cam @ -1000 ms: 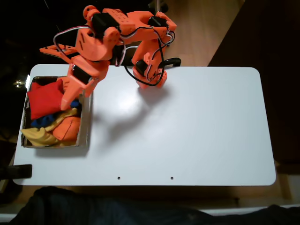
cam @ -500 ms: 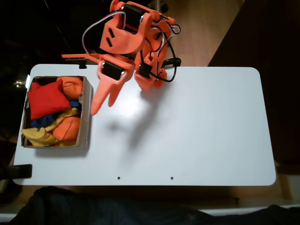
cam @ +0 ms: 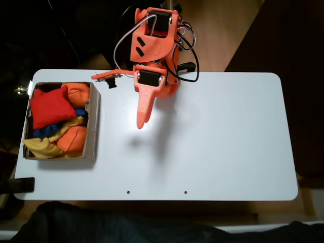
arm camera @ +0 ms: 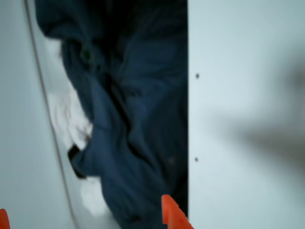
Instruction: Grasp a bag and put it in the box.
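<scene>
1. Fixed view: white table [cam: 228, 142], orange arm [cam: 154, 45] mounted at the far edge, about at its middle.
2. Gripper [cam: 141, 123] points toward the near edge, above bare tabletop, well right of the box [cam: 94, 121]. It holds nothing.
3. Jaws: in the fixed view the fingers look like one narrow wedge; in the wrist view two orange tips show at the bottom edge, one [arm camera: 170, 214] mid-frame and one [arm camera: 3, 220] at the left corner, well apart. So the jaws stand apart.
4. Box sits at the table's left edge, near the far-left corner, long side along that edge.
5. Bag [cam: 49, 107] is red and lies inside the box, in its far half against the left wall, tilted, resting on the other beanbags.
6. Also in the box: orange beanbag [cam: 78, 92] at the far-right corner, another orange beanbag [cam: 73, 137] in the near half, a blue beanbag [cam: 48, 131] partly hidden under the others, a yellow beanbag [cam: 43, 148] along the near-left corner.
7. Two small holes [cam: 128, 192] in the tabletop near the near edge.
8. Dark cloth [cam: 116, 225] lies below the near edge; the wrist view shows it as blue fabric [arm camera: 128, 119] just beside the table edge [arm camera: 238, 95].
9. Wrist view is blurred; a soft shadow [arm camera: 267, 138] falls on the table.
</scene>
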